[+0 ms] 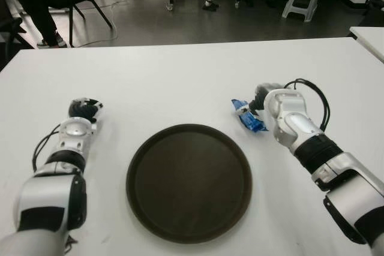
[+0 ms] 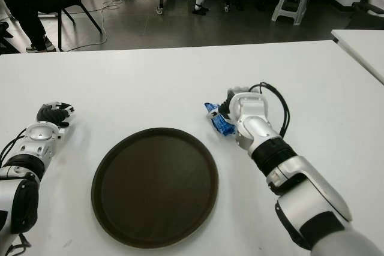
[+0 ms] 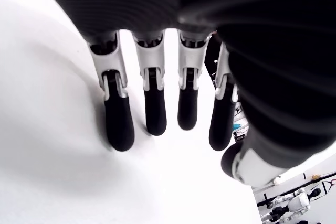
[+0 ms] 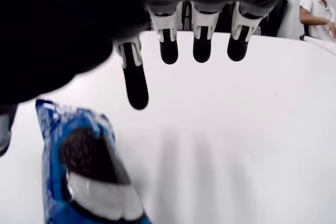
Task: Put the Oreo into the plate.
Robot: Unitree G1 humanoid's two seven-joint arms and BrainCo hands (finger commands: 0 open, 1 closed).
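Nearest the camera, a round dark plate (image 1: 188, 182) sits on the white tabletop (image 1: 180, 76), with nothing on it. At about 1 o'clock from the plate, just off its rim, lies the Oreo (image 1: 248, 117) in its blue wrapper, flat on the tabletop. Right beside the Oreo, at its 3 o'clock, is the right hand (image 1: 261, 101). Its own wrist camera shows the fingers (image 4: 133, 80) extended and spread above the bare surface, with the packet next to them and not gripped; the wrapper's printed cookie is visible there. Whether any finger touches the wrapper cannot be told. At roughly 10 o'clock from the plate, well apart from it, is the left hand (image 1: 83, 110), idle, its dark fingers (image 3: 118, 124) stretched out straight side by side over the tabletop and holding nothing.
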